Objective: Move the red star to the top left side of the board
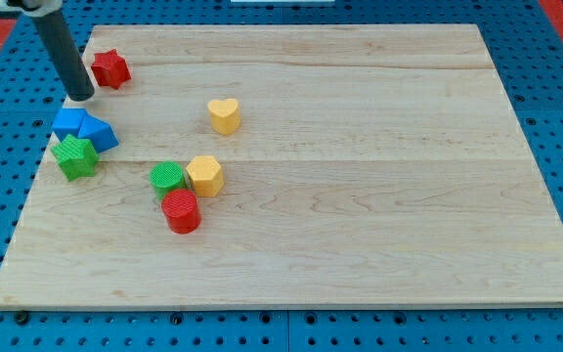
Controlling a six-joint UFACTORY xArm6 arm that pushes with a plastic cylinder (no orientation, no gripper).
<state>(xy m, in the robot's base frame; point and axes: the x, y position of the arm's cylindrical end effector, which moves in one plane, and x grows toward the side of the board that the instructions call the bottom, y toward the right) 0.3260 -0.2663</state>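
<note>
Left edge: my tip (81,97) stands between red star (110,68) and blue block (83,128), green star (74,156) below.
Centre-left: 3 blocks touching (green cylinder (168,177), yellow hexagon (205,175), red cylinder (181,211)).
Upper middle: yellow heart (224,115) alone.
Right half of board (409,196): open.

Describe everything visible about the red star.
The red star is a small, chunky block in matte red, plastic by the look of it, lying flat near the top left corner of the wooden board. No other block touches it. My tip sits just below and left of it, close but seemingly apart.
</note>
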